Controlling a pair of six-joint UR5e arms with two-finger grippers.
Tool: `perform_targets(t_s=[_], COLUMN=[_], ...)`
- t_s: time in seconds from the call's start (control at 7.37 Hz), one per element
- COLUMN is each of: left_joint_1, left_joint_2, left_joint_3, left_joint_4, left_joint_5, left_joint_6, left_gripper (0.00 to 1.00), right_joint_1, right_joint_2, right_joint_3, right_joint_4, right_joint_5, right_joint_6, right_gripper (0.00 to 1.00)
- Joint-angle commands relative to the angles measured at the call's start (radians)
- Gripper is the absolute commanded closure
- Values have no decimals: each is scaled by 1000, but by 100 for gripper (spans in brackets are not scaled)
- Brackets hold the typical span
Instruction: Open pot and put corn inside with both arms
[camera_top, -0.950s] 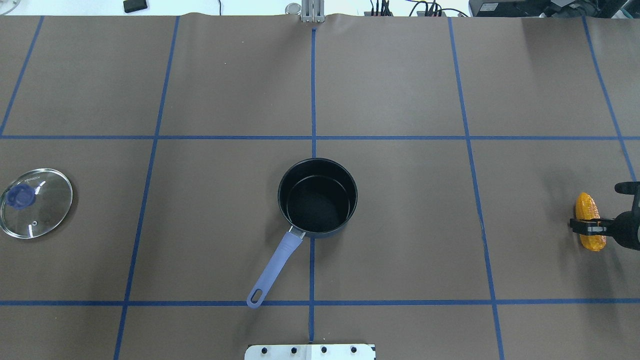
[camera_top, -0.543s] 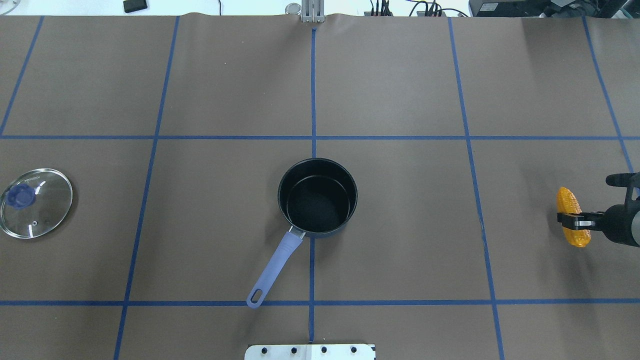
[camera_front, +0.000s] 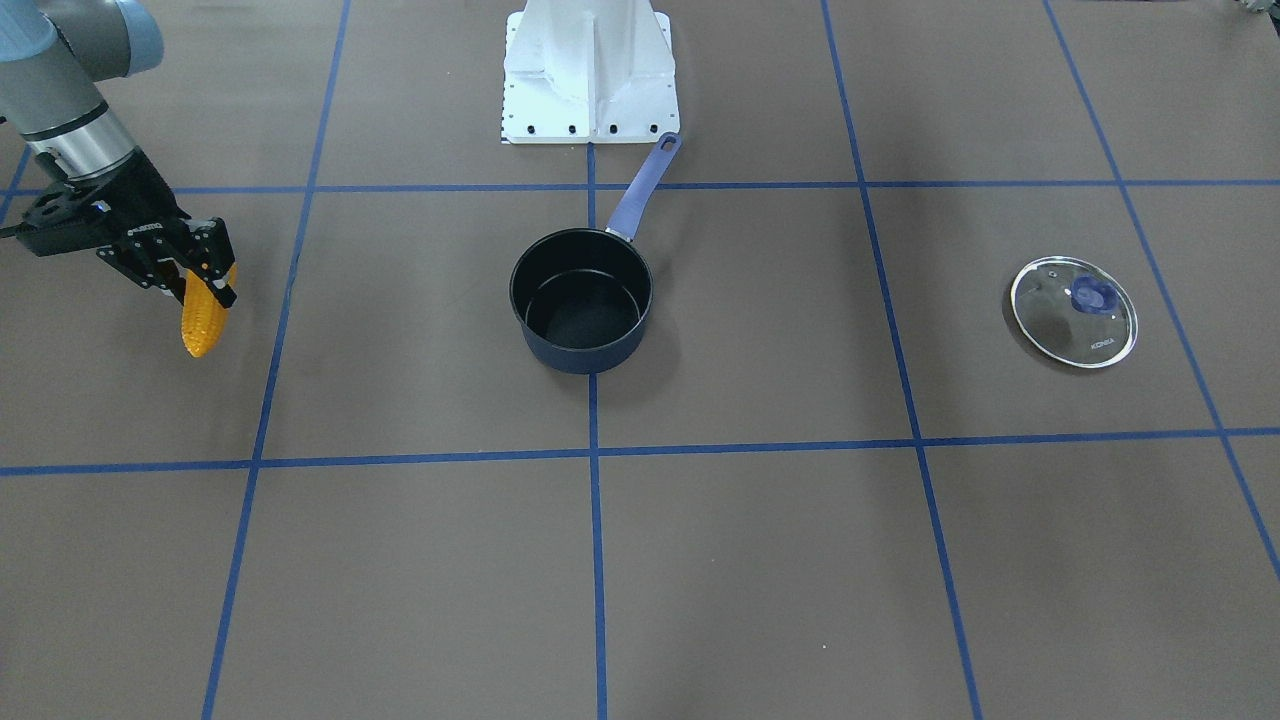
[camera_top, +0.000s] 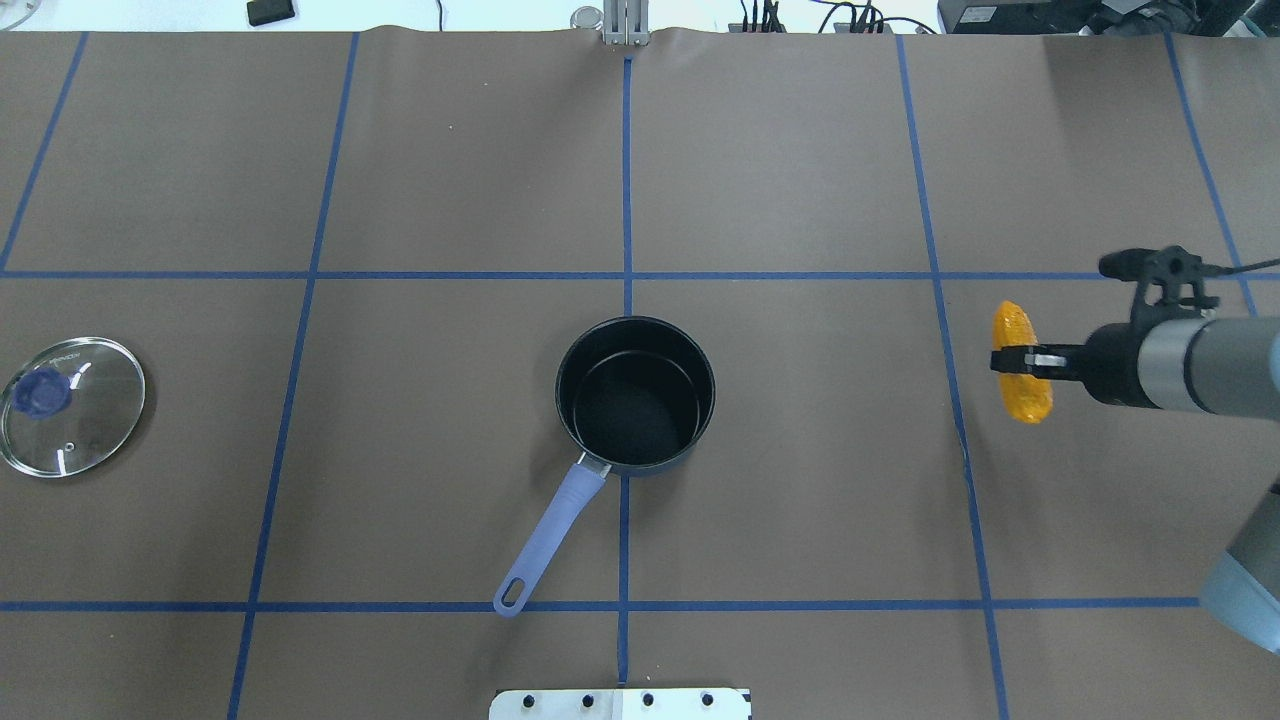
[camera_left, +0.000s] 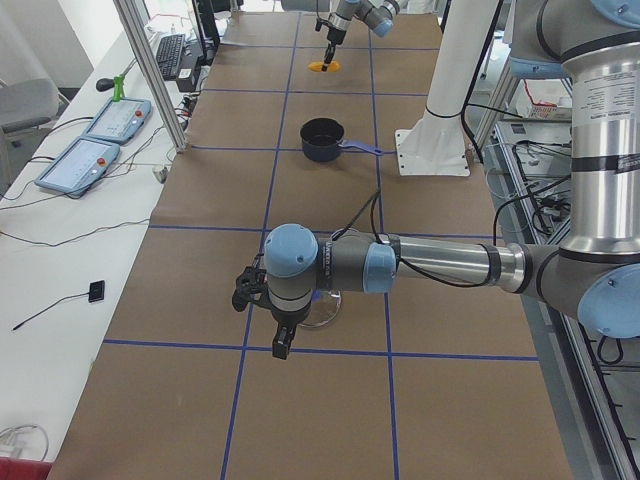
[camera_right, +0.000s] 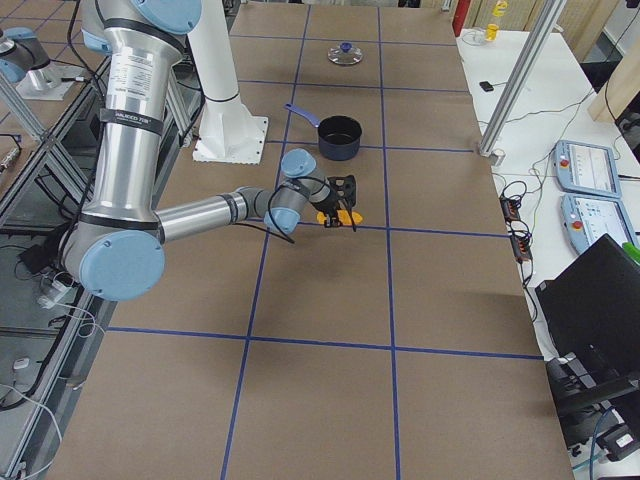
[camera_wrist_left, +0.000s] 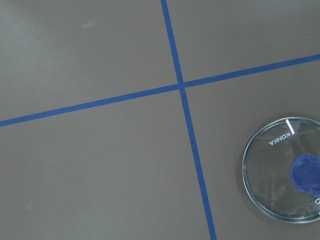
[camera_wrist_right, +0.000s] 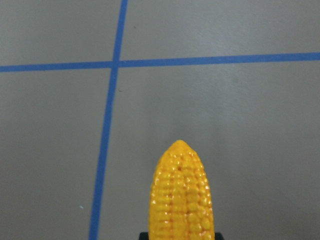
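The right gripper (camera_top: 1018, 360) is pinched shut on the corn (camera_top: 1027, 398); it holds the corn up off the table (camera_top: 800, 500), near the right edge and well apart from the pot (camera_front: 580, 357); the pot sits in the middle, nearer the robot's edge, with its top open so the corn can go in; the lid (camera_top: 72, 406) lies flat by the left edge, out of the way; the left gripper (camera_left: 281, 343) hangs over the lid; I cannot tell if its fingers are open or closed.

Corn moved in.
Your right gripper (camera_top: 1010, 360) has carried the corn (camera_top: 1028, 398) left, closer to the pot (camera_top: 636, 322).
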Motion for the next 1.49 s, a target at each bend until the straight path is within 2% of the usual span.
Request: perform_targets(t_s=[0.0,0.14,0.27,0.41,0.54,0.81,0.95,1.09,1.36], left_joint_1=[0,0,0,0,0,0,2,0,0], left_joint_2=[1,1,1,-1,1,1,1,1,4], left_joint_3=[1,2,4,5,7,8,8,10,10], left_joint_4=[1,1,1,0,0,0,0,0,-2], left_joint_5=[0,0,0,0,0,0,0,0,0], left_joint_6=[0,0,0,0,0,0,0,0,0], left_gripper=[1,1,1,1,1,1,1,1,1], right_joint_1=[-42,-117,-166,-214,-266,-338,-351,-365,-356], right_joint_2=[289,449,608,710,749,763,765,763,763], right_joint_3=[28,19,-33,-106,-153,-198,-198,-196,-192], right_joint_4=[-368,-560,-691,-721,-721,-715,-715,-713,-715], right_joint_5=[-36,-110,-160,-201,-261,-312,-312,-327,-356], right_joint_6=[98,138,205,263,279,281,281,281,278], right_gripper=[100,100,100,100,100,99,62,1,0])
